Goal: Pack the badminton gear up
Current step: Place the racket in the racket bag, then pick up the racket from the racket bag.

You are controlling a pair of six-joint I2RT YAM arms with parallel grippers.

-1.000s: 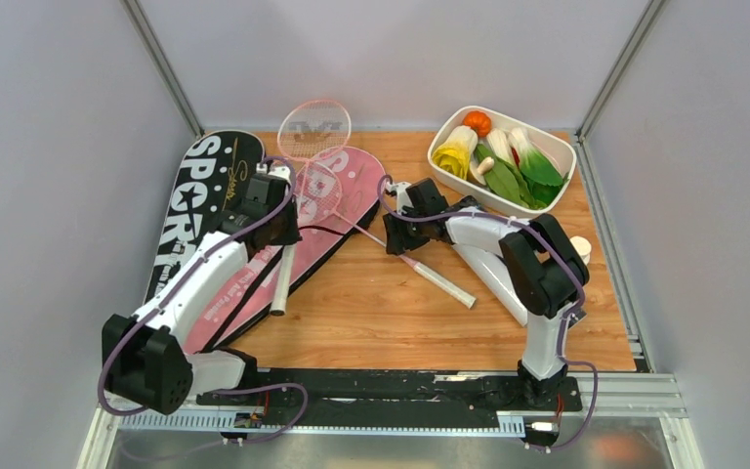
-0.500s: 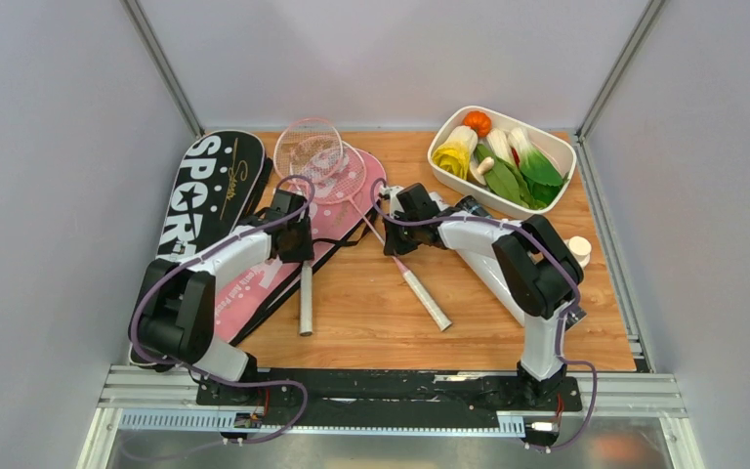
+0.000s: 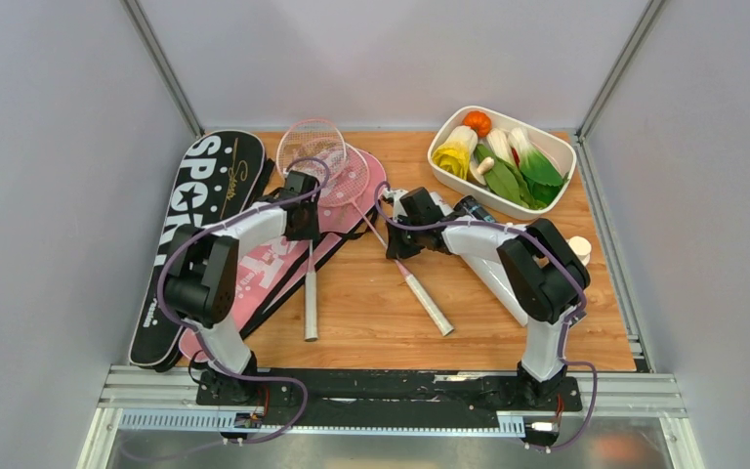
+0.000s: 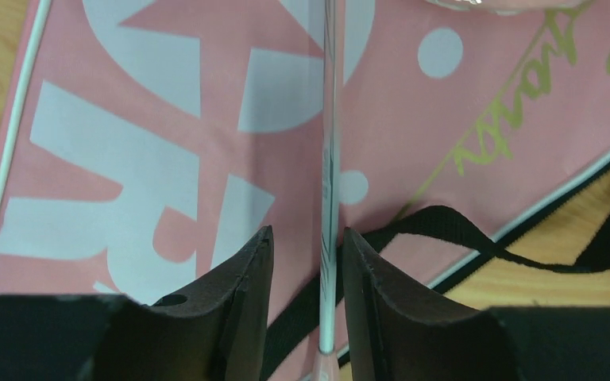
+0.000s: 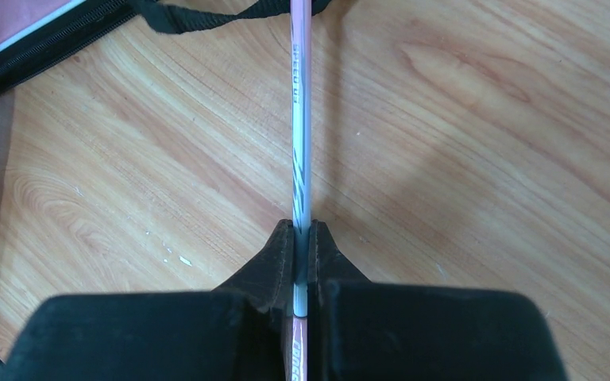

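Two thin-framed rackets lie with their heads over the pink "SPORT" cover point(image 3: 264, 264). My left gripper point(image 3: 301, 220) is open, its jaws either side of the left racket's shaft point(image 4: 330, 159), which lies close to the right finger point(image 4: 365, 270); the gripper point(image 4: 306, 238) sits just above the pink cover point(image 4: 167, 159). That racket's white handle point(image 3: 310, 308) rests on the table. My right gripper point(image 3: 400, 239) is shut on the pink racket's shaft point(image 5: 300, 143) low over the wood, gripper point(image 5: 303, 230). Its handle point(image 3: 428, 303) points toward me. The black "SPORT" cover point(image 3: 195, 205) lies at the left. A shuttlecock tube shows beneath my right arm.
A white bowl of toy vegetables point(image 3: 564, 171) stands at the back right. A small white bottle point(image 3: 580, 250) stands by the right edge. The pink cover's black strap point(image 4: 461, 226) loops onto the wooden table point(image 3: 371, 332). Grey walls close in both sides.
My left gripper moved right and forward, and its racket swung straight, handle toward me. My right gripper turned the pink racket so its handle swung left and nearer.
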